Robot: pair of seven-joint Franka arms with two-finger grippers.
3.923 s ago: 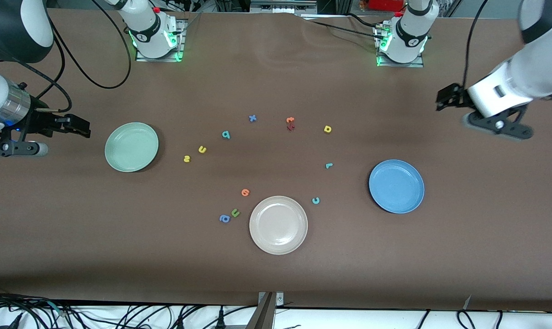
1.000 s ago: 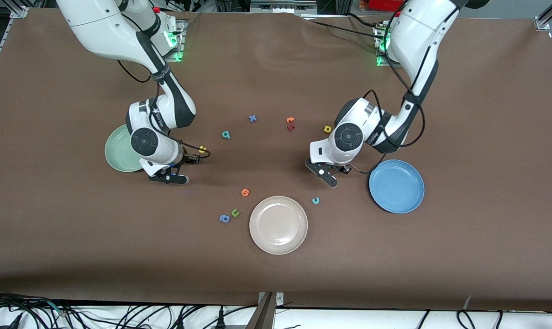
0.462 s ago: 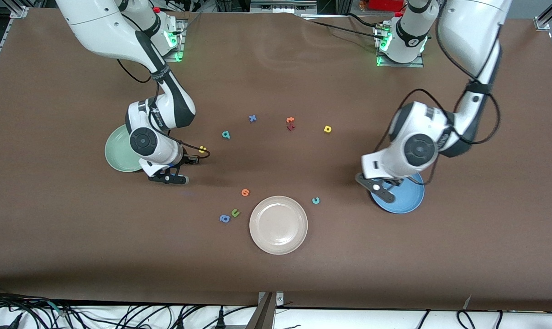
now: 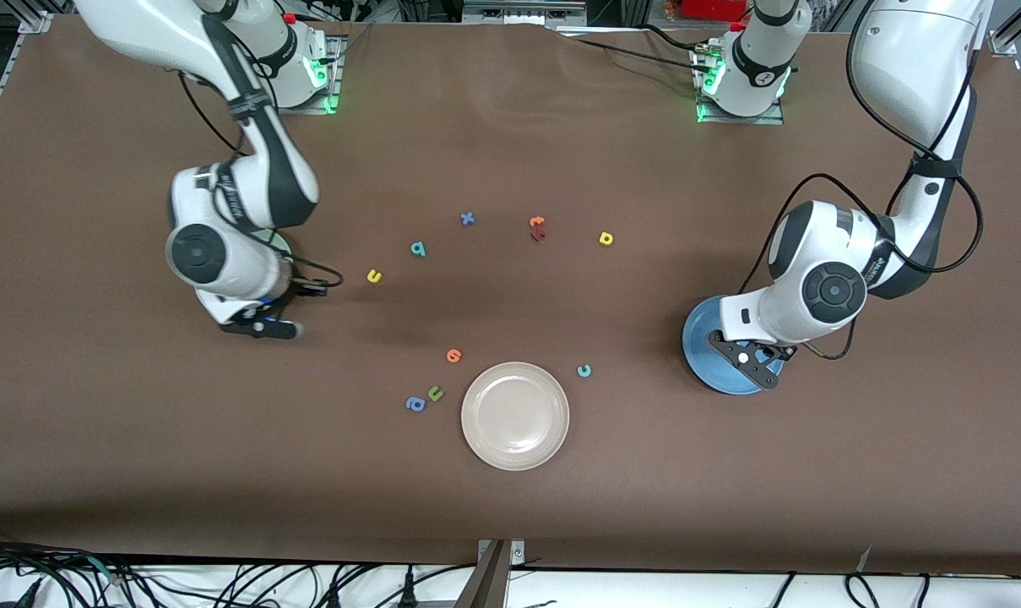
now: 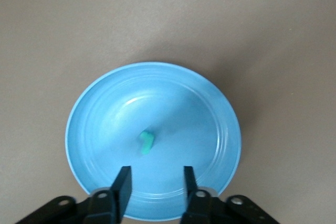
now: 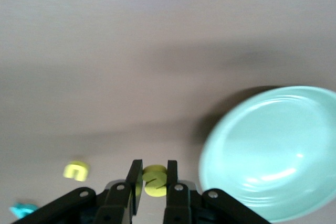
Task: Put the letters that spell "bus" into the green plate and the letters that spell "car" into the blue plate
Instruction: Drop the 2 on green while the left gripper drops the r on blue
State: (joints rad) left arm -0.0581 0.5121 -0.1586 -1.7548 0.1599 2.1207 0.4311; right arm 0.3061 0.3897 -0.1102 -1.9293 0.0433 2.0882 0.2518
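My right gripper (image 6: 154, 181) (image 4: 261, 328) is shut on the yellow "s" (image 6: 154, 182) and hangs over the table just beside the green plate (image 6: 273, 150), which the right arm mostly hides in the front view. The yellow "u" (image 4: 374, 276) (image 6: 76, 170) and the teal "b" (image 4: 418, 248) lie on the table. My left gripper (image 5: 154, 182) (image 4: 751, 365) is open over the blue plate (image 5: 100, 114) (image 4: 697, 338). The teal "r" (image 5: 146, 141) lies in that plate. The teal "c" (image 4: 584, 370) and the yellow "a" (image 4: 605, 239) lie on the table.
A cream-white plate (image 4: 514, 415) sits nearest the front camera. Beside it lie an orange letter (image 4: 453, 355), a green "u" (image 4: 435, 393) and a blue letter (image 4: 415, 404). A blue "x" (image 4: 467, 219) and orange and dark red letters (image 4: 537, 226) lie mid-table.
The left arm swung over the blue plate and opened, leaving the teal "r" in it. The right arm lifted the yellow "s" off the table and moved toward the green plate.
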